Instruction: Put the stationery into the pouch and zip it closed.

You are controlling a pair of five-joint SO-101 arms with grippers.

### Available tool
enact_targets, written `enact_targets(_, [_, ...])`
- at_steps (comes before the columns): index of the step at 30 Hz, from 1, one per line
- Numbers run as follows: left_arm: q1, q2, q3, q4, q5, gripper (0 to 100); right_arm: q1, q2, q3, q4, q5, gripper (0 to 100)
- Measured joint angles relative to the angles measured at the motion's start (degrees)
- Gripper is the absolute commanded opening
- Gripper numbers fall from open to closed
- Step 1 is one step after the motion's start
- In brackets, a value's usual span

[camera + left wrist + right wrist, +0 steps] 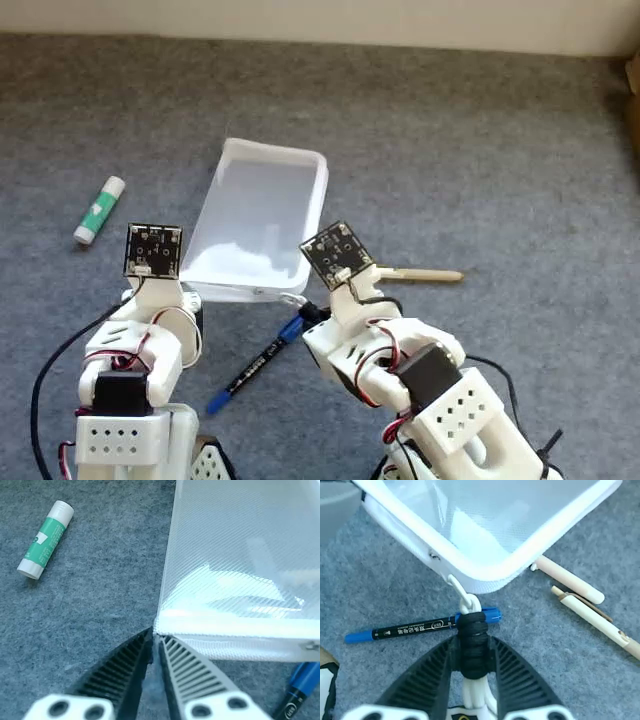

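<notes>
**Pouch and contents.** Translucent white pouch (262, 215) flat on grey felt (480, 150), mid-table, its near short edge just ahead of both arms. Through the ribbed wall, pale glare and folds; contents, if any, not distinguishable. Zip open or closed: cannot tell.

**Stationery, all visible pieces out on the felt.**
- Green-and-white glue stick (98, 210), capped, well apart from the pouch on the left arm's side.
- Black marker (255, 368) with blue ends, slanting between the two arms, one blue end close by the pouch's near edge.
- Cream pen (592, 622) with clip, near the pouch's corner on the right arm's side.
- Beside it a cream barrel (567, 580), one end at that corner; tucked under it or merely touching, cannot tell.

**Grippers.**
- Left gripper (154, 639) low over the felt at the pouch's near corner on its own side. Fingers narrow, almost together, tips pinching that corner.
- Right gripper (473, 642) at the opposite end of the near edge. Fingers clamped on the zip pull (471, 622), a black cord-wrapped tab joined by a white loop to the pouch's edge. Marker's blue end just behind the tab.
</notes>
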Motion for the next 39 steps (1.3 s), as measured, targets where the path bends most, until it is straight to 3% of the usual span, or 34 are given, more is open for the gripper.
enact_targets(3, [0.35, 0.00, 1.14, -1.85, 0.00, 5, 0.09, 0.00, -1.93, 1.93, 0.00, 0.5])
enact_targets(9, [2.02, -0.09, 4.04, -5.54, 0.00, 25, -1.14, 0.00, -5.54, 5.63, -0.09, 0.5])
enact_targets(24, [1.85, 0.00, 5.19, -6.42, -0.09, 25, -3.60, 0.00, -7.38, 7.91, -0.09, 0.5])
enact_targets(29, [4.66, 0.00, 8.00, -12.75, -0.09, 23, -3.60, 0.00, -7.38, 7.91, -0.09, 0.5])
enact_targets(39, [6.15, 0.00, 16.88, -29.71, -0.09, 3, -3.60, 0.00, -7.38, 7.91, -0.09, 0.5])
